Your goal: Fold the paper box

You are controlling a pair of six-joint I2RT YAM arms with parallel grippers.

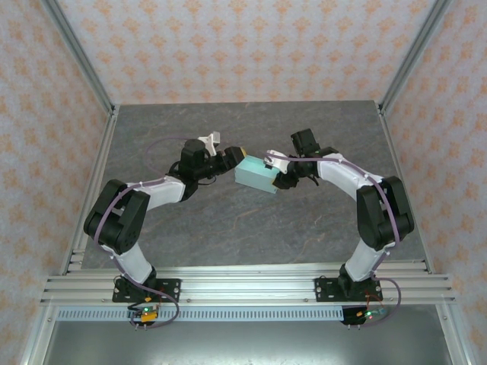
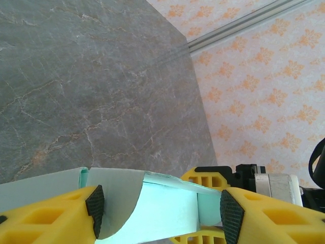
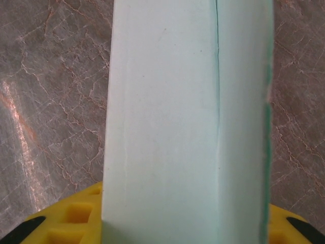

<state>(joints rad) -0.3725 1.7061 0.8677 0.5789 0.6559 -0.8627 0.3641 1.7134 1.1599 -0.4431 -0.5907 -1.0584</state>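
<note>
Between the grippers: paper box (image 1: 256,174), pale mint, folded into a flat block and held up off the table (image 1: 228,228), one end toward each gripper.
Right gripper (image 1: 284,178): clamped on the end of the box nearest it. In the left wrist view one of its yellow fingers (image 2: 208,179) lies over the card and another lies under it.
Left gripper (image 2: 162,209): jaws stand wide, with the other end of the box between the black pads (image 2: 95,203). I cannot tell whether they press the card.
Edges: a rounded flap (image 2: 123,203) curls out just beside one pad of the left gripper. A long seam (image 3: 217,127) runs down the face straight ahead of the right gripper, and the long edge past it shows darker green.
Open room: bare grey stone-look table lies ahead of and below both grippers. A patterned wall (image 2: 264,101) and a metal rail (image 2: 244,24) stand well beyond the left gripper's fingertips.
</note>
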